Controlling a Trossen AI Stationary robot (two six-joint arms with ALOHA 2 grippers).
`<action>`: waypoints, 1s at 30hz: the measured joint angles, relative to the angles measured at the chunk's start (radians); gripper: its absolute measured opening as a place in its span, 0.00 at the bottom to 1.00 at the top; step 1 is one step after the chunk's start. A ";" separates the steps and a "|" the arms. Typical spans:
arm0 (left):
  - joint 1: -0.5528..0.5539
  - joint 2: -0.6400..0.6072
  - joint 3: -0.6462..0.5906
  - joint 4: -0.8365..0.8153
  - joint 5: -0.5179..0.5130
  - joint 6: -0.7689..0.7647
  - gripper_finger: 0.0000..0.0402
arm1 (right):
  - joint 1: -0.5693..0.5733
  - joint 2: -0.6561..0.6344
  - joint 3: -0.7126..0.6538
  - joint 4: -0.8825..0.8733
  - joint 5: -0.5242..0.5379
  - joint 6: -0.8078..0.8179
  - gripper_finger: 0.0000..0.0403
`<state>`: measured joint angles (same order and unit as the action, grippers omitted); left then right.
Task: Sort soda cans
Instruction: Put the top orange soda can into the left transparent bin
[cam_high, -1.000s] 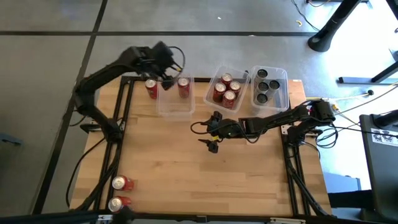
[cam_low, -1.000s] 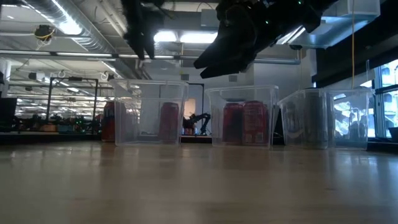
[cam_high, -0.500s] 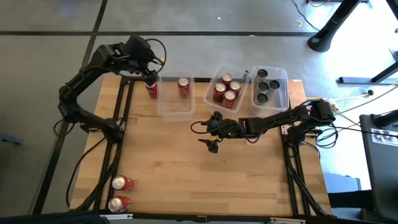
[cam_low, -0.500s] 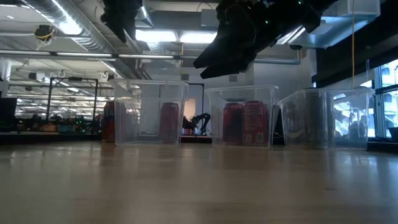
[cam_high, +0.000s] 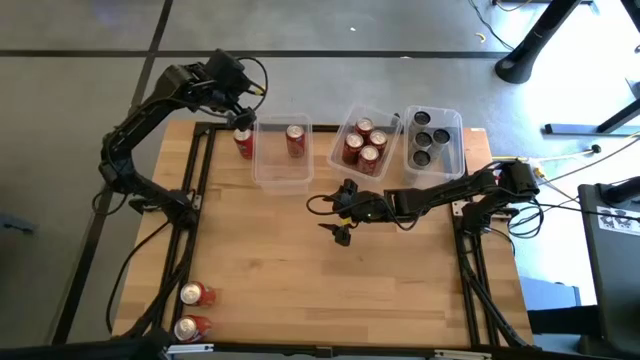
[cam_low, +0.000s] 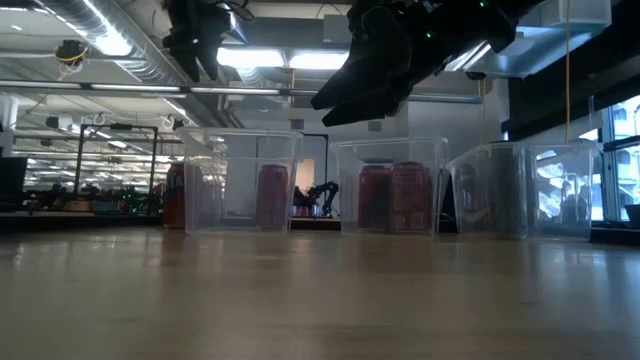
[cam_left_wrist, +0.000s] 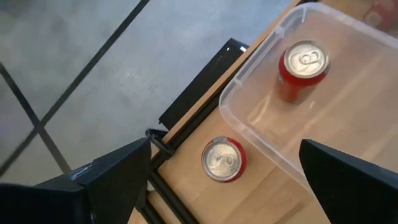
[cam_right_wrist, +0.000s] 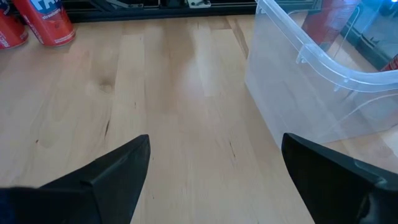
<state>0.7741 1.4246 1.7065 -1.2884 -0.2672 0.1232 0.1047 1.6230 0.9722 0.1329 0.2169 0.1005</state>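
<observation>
My left gripper (cam_high: 240, 112) is open and empty, high over the table's far left corner; the left wrist view (cam_left_wrist: 225, 149) looks down on a red can (cam_left_wrist: 224, 160) standing on the table just outside the left clear bin (cam_high: 282, 165). Another red can (cam_high: 295, 140) stands in that bin. Several red cans (cam_high: 363, 145) stand in the middle bin, black cans (cam_high: 432, 138) in the right bin. Two red cans (cam_high: 195, 310) stand at the near left corner. My right gripper (cam_high: 342, 212) is open and empty over the table's middle.
The three clear bins stand in a row along the far edge (cam_low: 400, 190). Bare wood lies between them and the near-left cans. The right wrist view shows the near-left cans (cam_right_wrist: 50, 22) and a bin wall (cam_right_wrist: 311, 68) beside my right gripper.
My left gripper has gone from above the left bin toward the table's left and far edges and a little up, staying open; it now hangs over the can outside the bin. The cans have not moved.
</observation>
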 joint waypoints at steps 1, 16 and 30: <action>0.000 0.000 0.000 0.007 0.000 0.007 0.98 | 0.000 0.000 0.000 0.000 0.000 0.000 0.89; 0.124 0.000 -0.283 0.134 0.030 -0.018 0.98 | 0.000 0.000 0.000 0.000 0.010 0.002 0.89; 0.206 0.100 -0.384 0.183 0.112 0.038 0.97 | 0.000 0.000 0.000 0.005 0.028 0.003 0.89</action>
<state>0.9806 1.5247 1.3228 -1.1058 -0.1553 0.1609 0.1043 1.6230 0.9723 0.1379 0.2447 0.1036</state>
